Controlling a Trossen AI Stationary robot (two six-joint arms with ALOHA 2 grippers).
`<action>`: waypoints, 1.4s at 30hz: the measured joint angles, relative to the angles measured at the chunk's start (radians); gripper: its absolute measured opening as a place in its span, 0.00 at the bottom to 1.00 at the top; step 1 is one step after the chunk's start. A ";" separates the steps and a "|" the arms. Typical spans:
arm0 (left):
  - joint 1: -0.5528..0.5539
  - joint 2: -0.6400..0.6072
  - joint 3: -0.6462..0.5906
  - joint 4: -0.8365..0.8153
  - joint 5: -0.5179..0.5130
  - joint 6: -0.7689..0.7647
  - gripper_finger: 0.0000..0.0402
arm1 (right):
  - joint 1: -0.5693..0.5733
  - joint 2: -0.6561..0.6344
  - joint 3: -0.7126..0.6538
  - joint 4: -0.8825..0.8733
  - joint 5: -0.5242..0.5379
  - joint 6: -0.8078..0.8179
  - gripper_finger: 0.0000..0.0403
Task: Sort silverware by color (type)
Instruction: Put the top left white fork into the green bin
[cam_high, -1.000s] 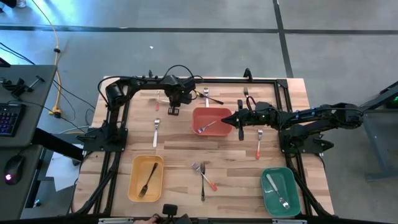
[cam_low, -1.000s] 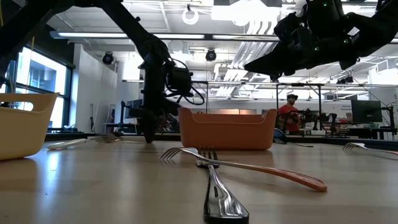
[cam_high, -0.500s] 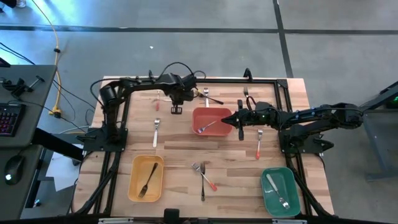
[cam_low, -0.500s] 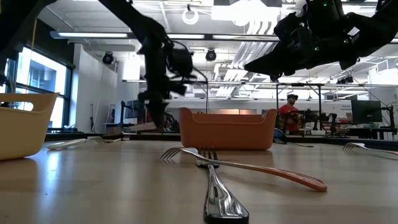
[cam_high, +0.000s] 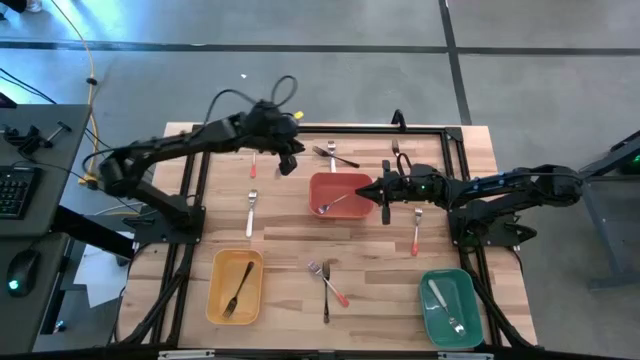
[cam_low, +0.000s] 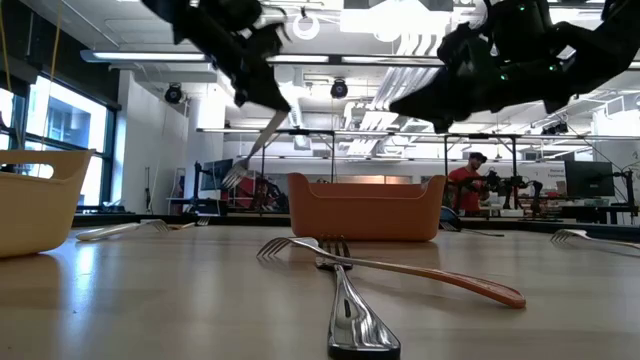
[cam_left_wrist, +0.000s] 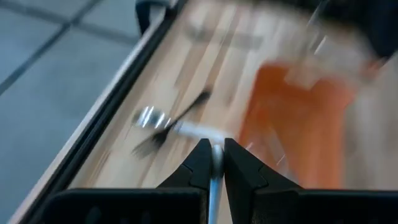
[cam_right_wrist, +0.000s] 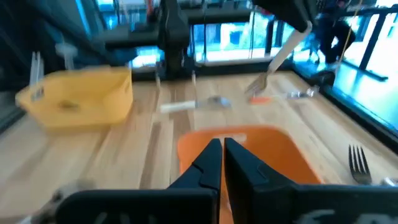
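Observation:
My left gripper is raised over the table's far part, left of the red bin, and is shut on a pale-handled fork. That fork also shows in the right wrist view. My right gripper hovers at the red bin's right wall with its fingers shut and holds nothing. A fork lies inside the red bin. On the boards lie a pale fork, a dark fork, a red-handled fork and a crossed pair. My left gripper pinches the pale fork between its two fingers at the handle, near the handle's free end. The fingers come from above. The fork is lifted clear and hangs tilted below them, its tines lowest.
A yellow bin with a dark fork stands near the left front, a green bin with pale utensils at the right front. A black frame rail runs along the far edge. The crossed pair lies between the red bin and the front bins.
My left gripper has risen from the table near the far edge, taking the pale fork with it. The fork, flat on the boards before, is now lifted clear and hangs tines down. The left arm's links have swung toward the table's left.

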 joint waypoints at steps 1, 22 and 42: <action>-0.011 -0.037 -0.042 0.064 0.014 -0.031 0.03 | 0.002 0.020 0.002 0.043 -0.004 0.023 0.02; -0.305 -0.172 -0.454 0.948 0.089 -0.251 0.03 | 0.106 0.413 0.456 0.050 0.013 0.120 0.48; -0.371 -0.174 -0.480 0.982 0.072 -0.191 0.32 | 0.240 0.353 0.551 -0.279 0.169 0.110 0.02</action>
